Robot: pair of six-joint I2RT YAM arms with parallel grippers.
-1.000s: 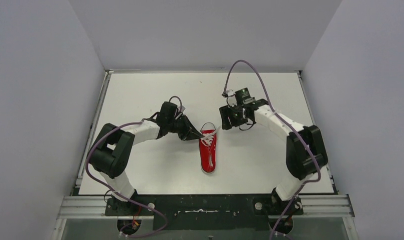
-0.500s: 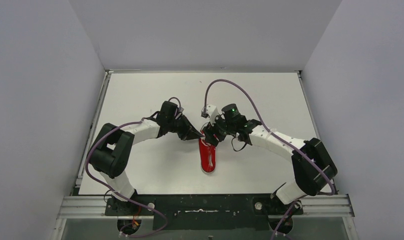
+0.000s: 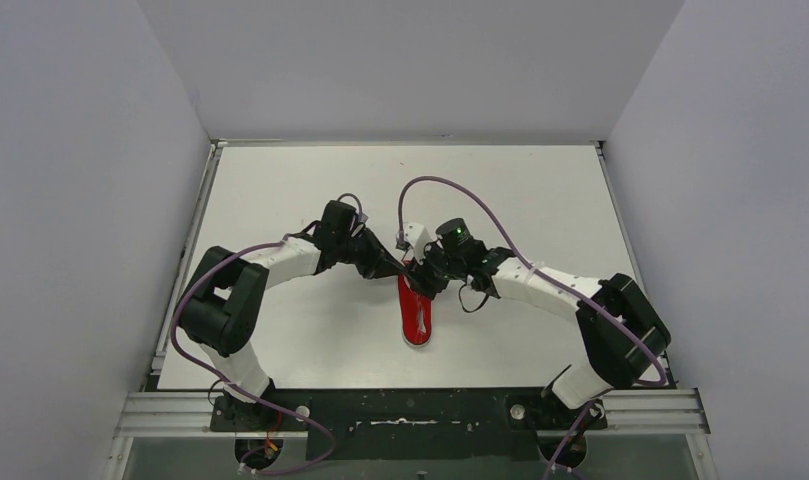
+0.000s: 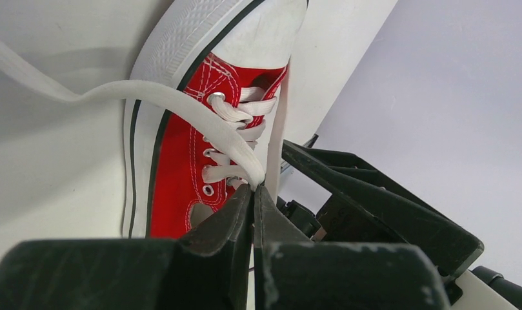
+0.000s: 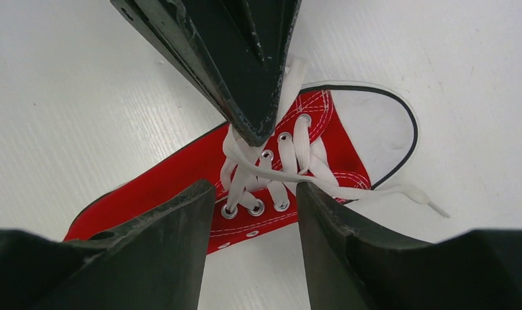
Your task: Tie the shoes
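Note:
The red sneaker (image 3: pixel 417 318) lies in the middle of the table, its toe away from the arms' bases. My left gripper (image 3: pixel 398 270) is shut on a white lace (image 4: pixel 156 94) right over the eyelets; its tip (image 4: pixel 253 187) pinches the lace above the shoe (image 4: pixel 180 161). My right gripper (image 3: pixel 427 279) is open and hovers over the laced part from the right. In the right wrist view its jaws (image 5: pixel 255 190) straddle the eyelets of the shoe (image 5: pixel 168 184). The left gripper (image 5: pixel 245 64) shows there from above. A loose lace end (image 5: pixel 400 192) hangs over the side of the shoe, beside the toe cap.
The white table (image 3: pixel 310 180) is walled in by grey panels at left, right and back. The arms' black base rail (image 3: pixel 410 410) runs along the near edge. Purple cables loop over both arms.
My right arm has swung from the back right in to the shoe and now sits over the laces, facing the left gripper. The left gripper and shoe have stayed put.

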